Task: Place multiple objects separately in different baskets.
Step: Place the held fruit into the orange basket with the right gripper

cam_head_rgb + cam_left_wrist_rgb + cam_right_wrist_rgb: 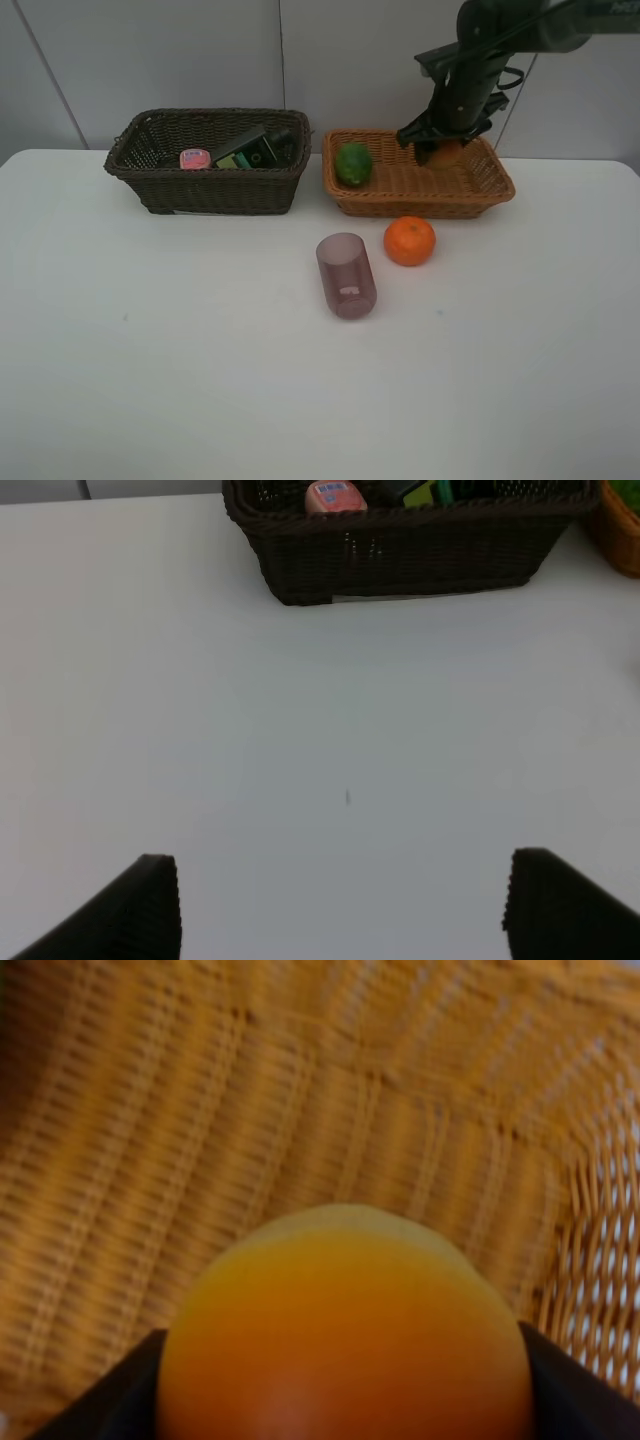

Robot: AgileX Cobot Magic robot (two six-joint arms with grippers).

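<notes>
My right gripper [441,148] is shut on the red-orange round fruit [447,154] low inside the light tan basket [420,203], toward its far right end. The right wrist view shows that fruit [345,1320] between the dark fingers [110,1400] over the basket weave [250,1110]. A green oval fruit [353,163] lies at that basket's left end. The dark brown basket [210,187] holds the pink bottle [194,158] and the black green-labelled bottle [250,150]. The orange [409,241] and the purple cup [346,274], on its side, rest on the table. My left gripper [345,910] is open over bare table.
The white table [150,350] spreads wide in front of both baskets. A grey wall stands right behind them. In the left wrist view the dark basket [400,550] is ahead, and the tan basket's corner [622,535] shows at the edge.
</notes>
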